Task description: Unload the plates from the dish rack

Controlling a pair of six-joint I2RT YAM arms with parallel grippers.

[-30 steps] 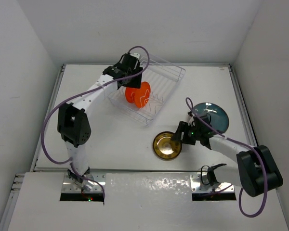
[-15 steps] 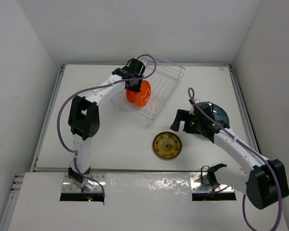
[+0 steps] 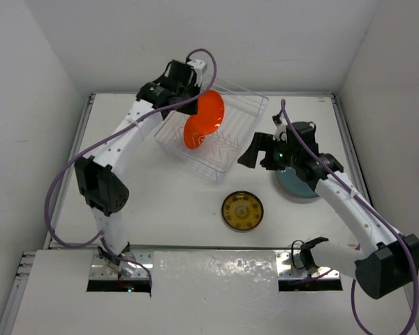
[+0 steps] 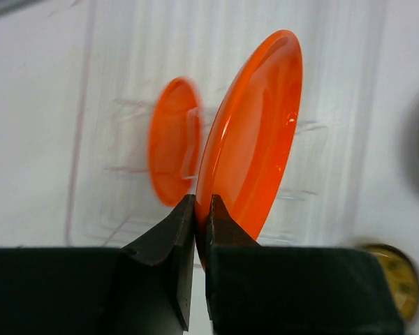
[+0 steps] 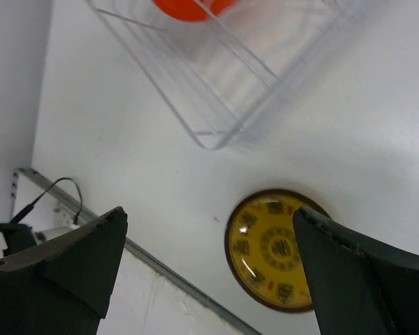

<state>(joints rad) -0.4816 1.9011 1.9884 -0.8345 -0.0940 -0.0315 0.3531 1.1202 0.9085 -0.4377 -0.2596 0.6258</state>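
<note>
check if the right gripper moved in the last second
Yes: the right gripper drew away from the yellow plate, toward the dish rack.

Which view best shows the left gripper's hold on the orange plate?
Left wrist: the left gripper is shut on the rim of the orange plate, pinch point in plain sight. Top external shows that plate lifted over the dish rack, the contact hidden. Right wrist catches only an orange sliver; which plate, unclear.

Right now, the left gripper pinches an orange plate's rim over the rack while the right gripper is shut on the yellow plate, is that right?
Not quite: the right gripper is open and empty; the yellow plate lies on the table, as the right wrist view shows. The rest holds.
</note>
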